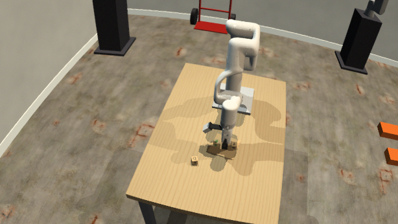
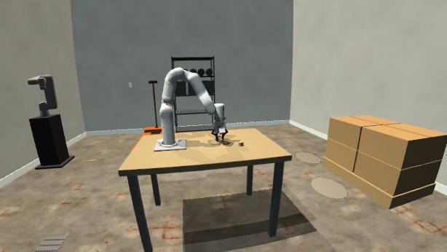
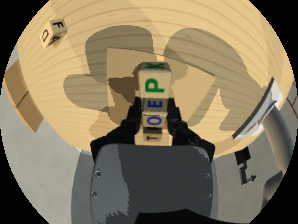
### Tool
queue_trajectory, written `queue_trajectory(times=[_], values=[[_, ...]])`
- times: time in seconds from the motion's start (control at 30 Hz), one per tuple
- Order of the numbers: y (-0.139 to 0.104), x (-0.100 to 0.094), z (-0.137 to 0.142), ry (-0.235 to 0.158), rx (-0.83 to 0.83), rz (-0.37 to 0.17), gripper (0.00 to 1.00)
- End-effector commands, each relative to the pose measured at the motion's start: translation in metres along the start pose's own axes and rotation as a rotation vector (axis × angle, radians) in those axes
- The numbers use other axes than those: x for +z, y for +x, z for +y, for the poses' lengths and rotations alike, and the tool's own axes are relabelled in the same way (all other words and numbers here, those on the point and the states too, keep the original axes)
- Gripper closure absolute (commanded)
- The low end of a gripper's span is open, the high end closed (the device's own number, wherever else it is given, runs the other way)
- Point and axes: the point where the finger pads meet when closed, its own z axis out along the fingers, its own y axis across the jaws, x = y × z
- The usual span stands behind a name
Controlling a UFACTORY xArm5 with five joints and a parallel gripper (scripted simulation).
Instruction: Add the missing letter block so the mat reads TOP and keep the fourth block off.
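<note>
The brown mat (image 1: 221, 151) lies on the table in front of the robot's base. My gripper (image 1: 224, 144) points straight down over the mat's middle, and the wrist view shows it too (image 3: 153, 129). Its fingers stand open, one on each side of the O block (image 3: 153, 120), which rests on the mat with the blue O on top. The P block (image 3: 152, 84) lies right beside it with the green P on top; it also shows in the top view (image 1: 215, 142). A third block (image 1: 234, 144) sits on the mat on the gripper's other side; its letter is partly hidden.
A fourth block (image 1: 194, 160) lies on the bare table off the mat, also in the wrist view (image 3: 52, 31). The robot's base plate (image 1: 234, 101) is behind the mat. The table's front edge is well away.
</note>
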Motion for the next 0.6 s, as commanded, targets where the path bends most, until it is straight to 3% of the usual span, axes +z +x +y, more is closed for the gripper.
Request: queue_trajectory(times=[0.0,0.07,0.57], values=[[0.0,-0.001,-0.0013,0.003,0.0,0.0,0.57],[0.0,-0.001,-0.0013,0.003,0.0,0.0,0.53],[-0.0001,-0.0043,-0.0013,0.003,0.0,0.0,0.53]])
